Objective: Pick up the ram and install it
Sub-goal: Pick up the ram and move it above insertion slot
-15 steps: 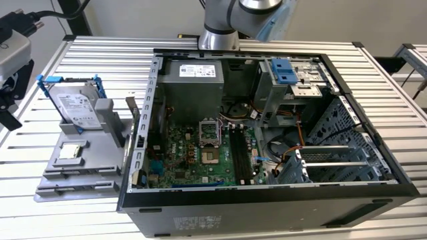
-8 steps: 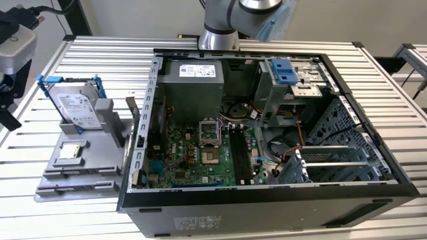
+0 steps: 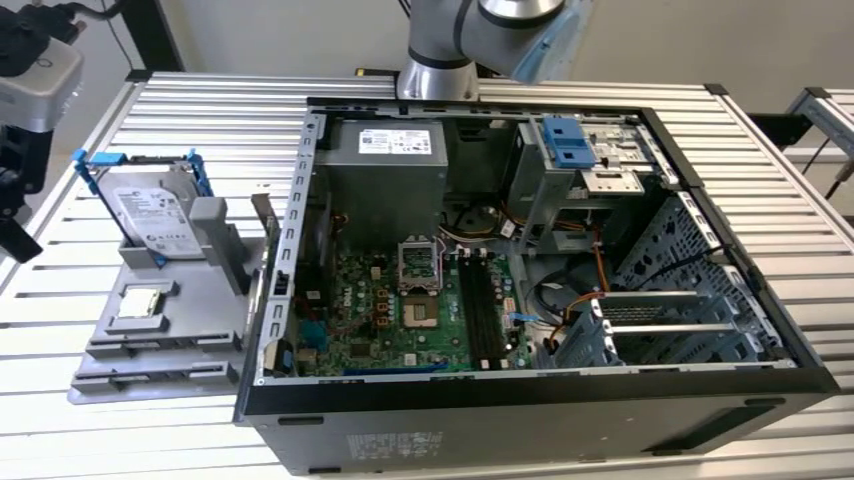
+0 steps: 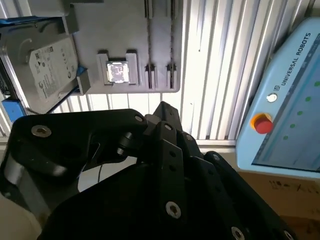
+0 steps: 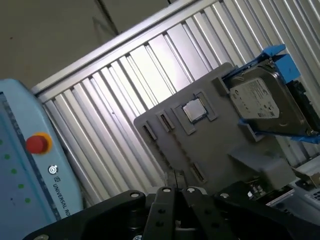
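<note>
Gripper (image 5: 174, 176), closed on nothing, faces the holder (image 5: 220, 147): pick-up seems not yet begun, and taking the ram (image 3: 263, 220) calls for opening first.

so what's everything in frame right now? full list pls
table: one, silver slatted, under everything
computer case: one, black, open, centre of the exterior view
motherboard: one, green, on the case floor
holder: one, grey, at the exterior view's left of the case
hard drive: one, silver in a blue frame, propped on the holder
square chip: one, silvery, flat in a holder recess
ram: apparently two, thin dark sticks on edge at the holder's end away from the hard drive; hard to make out
control panel: one, pale blue, red button, past the table edge
arm: one, silver-grey, behind the case
gripper: one, black, clear of the holder
</note>
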Action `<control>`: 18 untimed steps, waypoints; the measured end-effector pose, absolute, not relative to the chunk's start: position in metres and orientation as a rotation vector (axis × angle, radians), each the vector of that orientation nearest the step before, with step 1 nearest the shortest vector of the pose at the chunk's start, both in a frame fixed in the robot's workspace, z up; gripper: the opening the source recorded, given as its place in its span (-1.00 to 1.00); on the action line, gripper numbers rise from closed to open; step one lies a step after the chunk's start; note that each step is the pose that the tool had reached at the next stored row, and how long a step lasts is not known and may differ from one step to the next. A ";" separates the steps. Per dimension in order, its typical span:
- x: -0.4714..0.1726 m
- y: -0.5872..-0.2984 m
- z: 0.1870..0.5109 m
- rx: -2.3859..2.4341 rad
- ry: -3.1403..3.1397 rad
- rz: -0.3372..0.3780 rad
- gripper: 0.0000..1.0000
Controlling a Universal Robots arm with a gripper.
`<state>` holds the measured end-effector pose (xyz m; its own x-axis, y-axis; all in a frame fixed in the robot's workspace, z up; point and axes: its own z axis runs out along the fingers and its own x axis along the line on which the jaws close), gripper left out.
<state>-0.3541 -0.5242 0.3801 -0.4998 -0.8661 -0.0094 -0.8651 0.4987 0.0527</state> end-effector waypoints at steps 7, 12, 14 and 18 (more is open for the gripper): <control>-0.354 -0.524 0.380 1.731 -2.595 -0.076 -1.00; -0.354 -0.524 0.380 1.846 -2.514 -0.073 -1.00; -0.354 -0.524 0.380 1.892 -2.481 -0.070 -1.00; -0.354 -0.524 0.380 1.982 -2.413 -0.065 -1.00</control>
<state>-0.3541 -0.5242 0.3801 -0.1946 -0.9808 -0.0118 -0.9800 0.1939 0.0440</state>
